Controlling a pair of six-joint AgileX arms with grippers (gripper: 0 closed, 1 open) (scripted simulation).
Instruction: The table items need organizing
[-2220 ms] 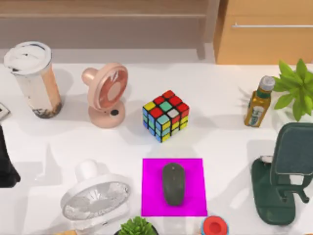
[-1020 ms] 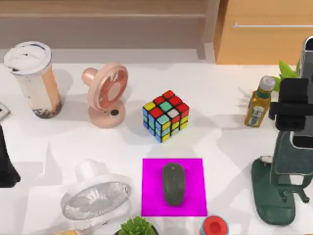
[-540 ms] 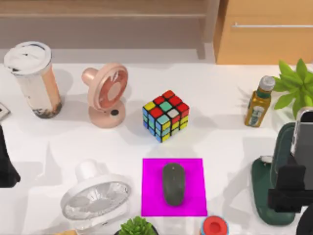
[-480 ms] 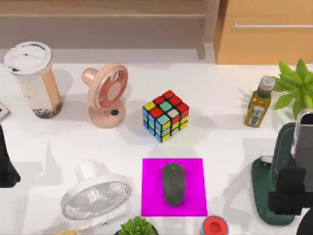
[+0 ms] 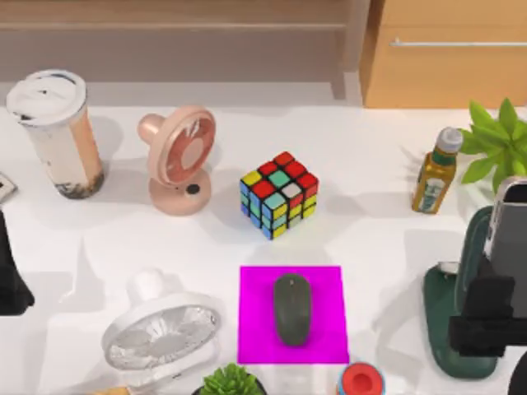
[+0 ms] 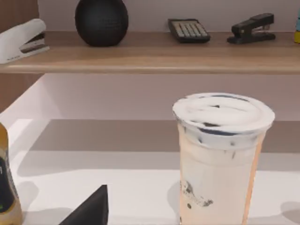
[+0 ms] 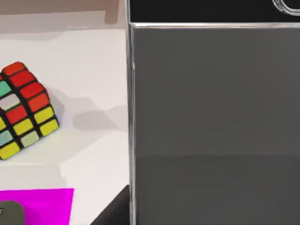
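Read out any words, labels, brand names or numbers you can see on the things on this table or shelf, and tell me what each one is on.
No text here can be read.
Cup: a small dark mark low on its side, too blurred to read.
Yellow bottle: its label is too small to read.
Calculator on the shelf: keys show, no legible figures.
Smartphone: blank grey face.
Mouse, puzzle cube, both fans: no lettering.

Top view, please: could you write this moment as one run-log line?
right gripper holding smartphone over green stand | left gripper parked left edge | mouse on magenta mat | cup back left
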